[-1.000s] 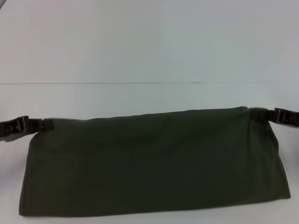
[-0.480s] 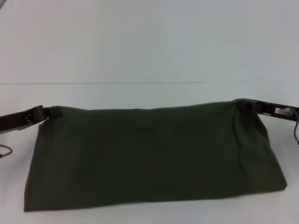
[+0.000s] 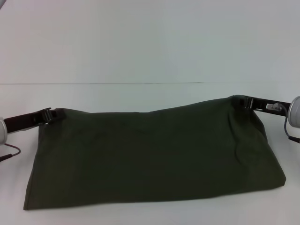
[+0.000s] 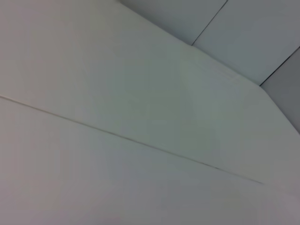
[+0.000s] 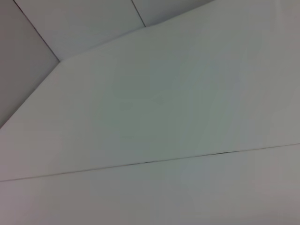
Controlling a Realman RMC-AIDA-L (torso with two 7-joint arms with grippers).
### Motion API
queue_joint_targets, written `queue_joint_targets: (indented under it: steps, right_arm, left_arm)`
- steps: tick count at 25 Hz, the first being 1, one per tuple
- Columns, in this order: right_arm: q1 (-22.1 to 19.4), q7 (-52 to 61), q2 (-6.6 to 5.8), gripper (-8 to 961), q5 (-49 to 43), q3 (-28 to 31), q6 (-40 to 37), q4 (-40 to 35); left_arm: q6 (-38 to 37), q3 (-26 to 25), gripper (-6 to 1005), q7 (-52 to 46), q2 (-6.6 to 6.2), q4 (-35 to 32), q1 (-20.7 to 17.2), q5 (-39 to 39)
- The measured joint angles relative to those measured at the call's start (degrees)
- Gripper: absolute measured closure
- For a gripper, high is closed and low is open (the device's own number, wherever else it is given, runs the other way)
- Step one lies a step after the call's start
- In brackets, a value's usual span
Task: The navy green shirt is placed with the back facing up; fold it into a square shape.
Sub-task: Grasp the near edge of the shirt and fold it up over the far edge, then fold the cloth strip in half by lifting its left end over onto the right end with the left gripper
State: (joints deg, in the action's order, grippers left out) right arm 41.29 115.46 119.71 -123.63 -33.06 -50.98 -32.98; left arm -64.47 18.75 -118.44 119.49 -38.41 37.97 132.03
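The navy green shirt (image 3: 150,157) lies in the middle of a plain white surface (image 3: 140,96), folded into a wide band that runs across the head view from side to side. Its near edge rests flat on the surface, while its far edge is held up at both ends and sags a little between them, the right end higher than the left.

The left gripper (image 3: 52,114) comes in low from the left side, and its dark fingers are closed on the shirt's far left corner. The right gripper (image 3: 243,101) comes in from the right side, its fingers pinched on the far right corner; a thin cable (image 3: 287,125) loops beside that arm.

The surface is bare white around the cloth, and a thin dark seam (image 3: 103,83) crosses it straight from left to right behind the shirt. Beyond the seam the white goes on, pale and even, with no clear line between surface and wall.

Both wrist views show only pale flat panels crossed by thin dark lines, with a greyer area at one corner of each; no cloth and no fingers appear in them.
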Motion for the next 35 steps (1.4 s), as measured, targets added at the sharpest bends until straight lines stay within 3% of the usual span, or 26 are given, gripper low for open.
queue_joint_targets:
  steps: [7,16,27,32,35]
  right_arm:
    - [0.3,0.0,0.07,873,0.3,-0.6,1.8,1.1]
    - [-0.1,0.2,0.01,870,0.8,-0.3,3.6,1.8]
    - [-2.5,-0.7,-0.23,369,4.1,-0.2,3.2,1.0]
    - [-5.4,-5.7,-1.27,169,10.3,0.3,-2.6,-0.6]
    - [-7.0,-10.8,-2.51,134,13.8,0.2,-10.7,-1.8]
  left_arm:
    - [2.8,1.0,960,0.1,0.80,0.0,0.2,0.0]
    - [7.8,1.0,938,4.7,2.72,0.0,-0.5,-4.4]
    - [10.6,0.6,658,4.7,2.86,0.7,-1.0,-5.6]
    - [6.7,0.8,468,5.1,1.72,1.3,-3.4,-9.9]
    - [0.6,0.8,343,5.0,0.03,1.2,-5.0,-11.0]
